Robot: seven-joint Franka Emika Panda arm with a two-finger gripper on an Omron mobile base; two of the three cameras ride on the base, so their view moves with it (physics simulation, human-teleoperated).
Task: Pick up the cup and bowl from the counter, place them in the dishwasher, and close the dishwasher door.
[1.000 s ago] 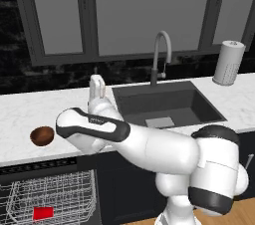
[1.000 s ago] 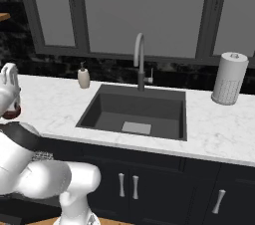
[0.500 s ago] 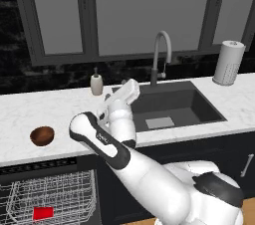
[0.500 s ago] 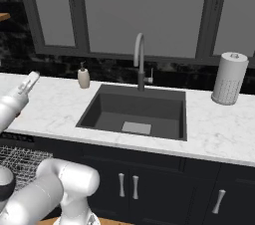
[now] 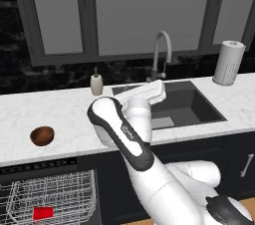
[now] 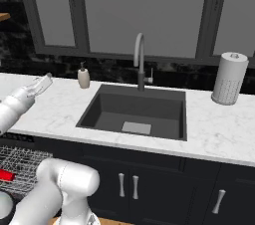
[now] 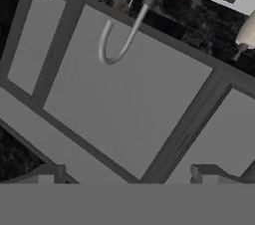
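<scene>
The reddish-brown bowl (image 5: 42, 135) sits on the white counter (image 5: 60, 114) at the left, well apart from my arm. Below the counter edge, the dishwasher (image 5: 40, 165) stands open with its white wire rack (image 5: 50, 199) pulled out, and the red cup (image 5: 43, 213) rests in that rack; the cup (image 6: 4, 174) also shows at the left edge of the right base view. The dishwasher door is out of view. My hand (image 5: 148, 92) hangs over the counter by the sink's left edge, tilted toward the window. The gripper (image 7: 125, 175) is open with nothing between its fingertips (image 7: 47, 174).
A dark sink (image 5: 187, 103) with a curved faucet (image 5: 162, 52) lies to the right. A beige soap dispenser (image 5: 96, 83) stands at the back of the counter. A paper towel roll (image 5: 228, 62) stands at the far right. Dark cabinet doors (image 6: 129, 186) run under the sink.
My arm has swung right, from above the counter near the bowl toward the sink, and the hand has tipped from upright to slanting at the window. The bowl and cup have stayed put.
</scene>
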